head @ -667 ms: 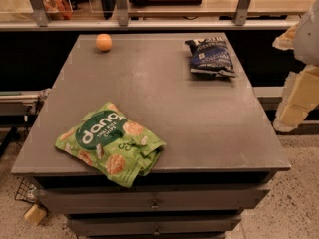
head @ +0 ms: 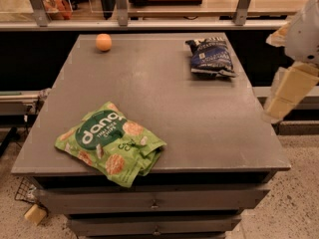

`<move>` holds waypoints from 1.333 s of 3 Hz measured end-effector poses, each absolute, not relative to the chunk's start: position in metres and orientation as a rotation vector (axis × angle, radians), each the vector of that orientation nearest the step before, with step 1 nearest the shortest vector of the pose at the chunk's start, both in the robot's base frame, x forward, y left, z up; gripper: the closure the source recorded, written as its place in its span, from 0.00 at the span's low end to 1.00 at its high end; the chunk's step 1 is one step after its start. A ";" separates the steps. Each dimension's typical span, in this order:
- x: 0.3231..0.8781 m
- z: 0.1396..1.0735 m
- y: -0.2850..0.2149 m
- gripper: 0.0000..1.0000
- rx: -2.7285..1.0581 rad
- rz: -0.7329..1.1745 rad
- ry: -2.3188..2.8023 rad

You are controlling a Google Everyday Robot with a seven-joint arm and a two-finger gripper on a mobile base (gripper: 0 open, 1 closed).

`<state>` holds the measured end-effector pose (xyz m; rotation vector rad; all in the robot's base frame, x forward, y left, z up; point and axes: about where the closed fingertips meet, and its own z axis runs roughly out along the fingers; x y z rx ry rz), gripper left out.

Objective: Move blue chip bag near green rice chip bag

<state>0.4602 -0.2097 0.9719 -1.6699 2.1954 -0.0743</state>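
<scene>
Off the table's (head: 179,108) right edge hung the gripper (head: 286,93), open and empty; the green rice chip bag (head: 112,143) read "dang", with the blue chip bag (head: 212,58) well apart.

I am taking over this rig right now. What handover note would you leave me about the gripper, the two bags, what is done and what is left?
Gripper: beside the table's right edge, off the tabletop, touching neither bag.
Blue chip bag: lying flat at the far right corner of the table.
Green rice chip bag: at the near left, one corner hanging over the front edge.
Orange ball: far left corner, not part of the job.
Done: nothing yet; the bags lie far apart.
Left: reach the blue chip bag, grasp it, carry it diagonally across and set it down next to the green rice chip bag.
</scene>
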 end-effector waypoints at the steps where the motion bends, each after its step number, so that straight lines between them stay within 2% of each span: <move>1: 0.519 0.947 -0.193 0.00 -1.532 0.023 2.161; 2: 0.585 0.924 -0.177 0.00 -1.373 0.110 2.140; 4: 0.682 0.912 -0.158 0.00 -1.060 0.249 2.102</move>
